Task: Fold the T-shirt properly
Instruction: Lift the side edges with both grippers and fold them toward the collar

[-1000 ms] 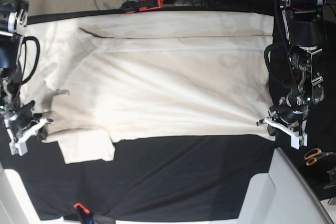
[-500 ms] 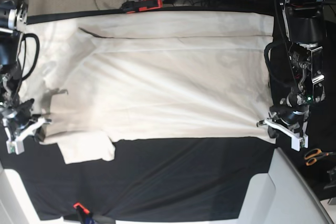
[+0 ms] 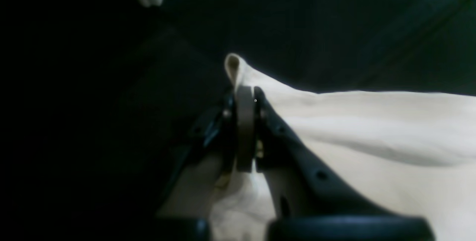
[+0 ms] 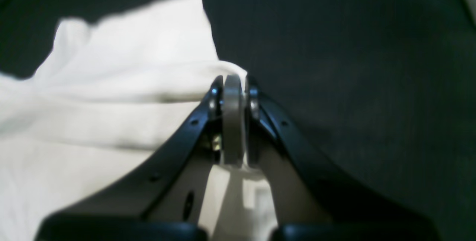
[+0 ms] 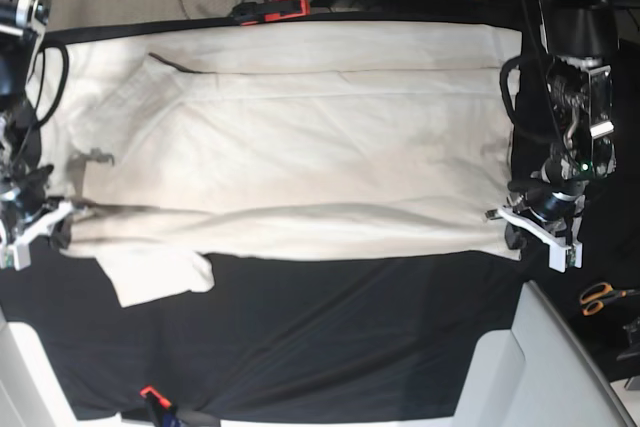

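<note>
Base view: a large, plain cream short-sleeved cotton T-shirt [image 5: 300, 147] is seen spread flat across the black cloth-covered table [image 5: 330, 347], its length running from the table's left edge to its right edge. The fabric is lightly wrinkled, with long creases along the body and a fold line near the far edge. One short sleeve [image 5: 155, 272] is seen lying out toward the near side, close to the left edge. A dark gap is shown under the shirt's near left corner, where the cloth appears lifted off the surface.

At the table's right edge, the near corner of the shirt is pinched by the left gripper [image 5: 535, 227]. From the left wrist view, the jaws of the left gripper [image 3: 243, 122] are seen pressed together on a raised peak of cream fabric, with the rest of the T-shirt [image 3: 372, 140] draped off to the side.

At the left edge, the opposite near corner is clamped by the right gripper [image 5: 35, 227]. In the right wrist view the right gripper [image 4: 233, 122] is closed tight on a fold of the T-shirt [image 4: 111, 103], with black cloth on the other side.
</note>
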`<state>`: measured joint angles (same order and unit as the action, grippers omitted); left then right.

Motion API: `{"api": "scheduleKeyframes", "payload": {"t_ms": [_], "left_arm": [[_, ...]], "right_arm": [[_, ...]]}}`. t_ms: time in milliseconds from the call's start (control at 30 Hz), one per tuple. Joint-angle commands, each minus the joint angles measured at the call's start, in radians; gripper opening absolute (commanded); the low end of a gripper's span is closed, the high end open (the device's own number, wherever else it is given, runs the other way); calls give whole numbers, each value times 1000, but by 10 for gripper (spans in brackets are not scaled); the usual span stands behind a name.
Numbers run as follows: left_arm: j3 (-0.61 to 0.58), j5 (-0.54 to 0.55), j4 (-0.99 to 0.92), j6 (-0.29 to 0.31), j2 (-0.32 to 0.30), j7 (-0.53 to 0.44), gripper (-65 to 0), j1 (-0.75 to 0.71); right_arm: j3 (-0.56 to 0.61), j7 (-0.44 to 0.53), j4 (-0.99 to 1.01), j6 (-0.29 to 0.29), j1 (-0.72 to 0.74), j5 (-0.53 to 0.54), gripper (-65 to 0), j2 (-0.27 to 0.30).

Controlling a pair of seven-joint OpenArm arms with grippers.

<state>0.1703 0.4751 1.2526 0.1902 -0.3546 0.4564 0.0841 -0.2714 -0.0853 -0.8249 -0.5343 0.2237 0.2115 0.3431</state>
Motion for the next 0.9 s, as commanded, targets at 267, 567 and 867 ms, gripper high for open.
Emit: {"api": "scheduleKeyframes", "payload": {"t_ms": [267,567,867], "left_arm": [[8,7,135,2,-17,-26,-650,-109],[134,6,258,2,-19,68,-650,-218],[122,-2,244,4,4,81,-650,-257]], "right_arm": [[-9,-75,-167,-4,-57,16,-650,14],[-9,-100,-233,6,-155,16,-650,14],[-9,-170,-247,6,-185,15,-650,-6]]}}
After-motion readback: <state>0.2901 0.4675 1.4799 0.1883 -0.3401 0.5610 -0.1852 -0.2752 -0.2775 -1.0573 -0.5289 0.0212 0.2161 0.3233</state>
